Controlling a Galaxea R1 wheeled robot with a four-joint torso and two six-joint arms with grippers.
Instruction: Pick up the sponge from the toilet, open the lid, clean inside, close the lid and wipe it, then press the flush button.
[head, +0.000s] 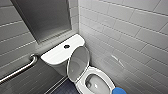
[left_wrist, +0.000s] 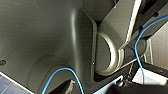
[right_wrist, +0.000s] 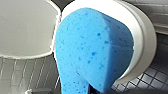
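The white toilet (head: 106, 77) stands in the corner with its bowl uncovered. Its lid (head: 78, 62) is raised and leans back toward the tank, greyish underside facing me. The dark round flush button (head: 66, 46) sits in the middle of the flat tank top (head: 56, 55). A bright blue sponge (head: 119, 90) hangs just off the bowl's front right rim. In the right wrist view the sponge (right_wrist: 92, 50) looms large, squeezed in my shut right gripper, with the lid (right_wrist: 25, 27) and the bowl rim (right_wrist: 143, 35) behind it. My left gripper stands open, holding nothing.
A steel grab bar (head: 17, 71) runs along the tiled left wall, under a flat grey panel. A white tiled wall (head: 130, 37) closes in right of the toilet. Dark blue floor tiles (head: 66, 88) lie left of the bowl. The left wrist view looks at my own dark body and a blue cable (left_wrist: 140, 40).
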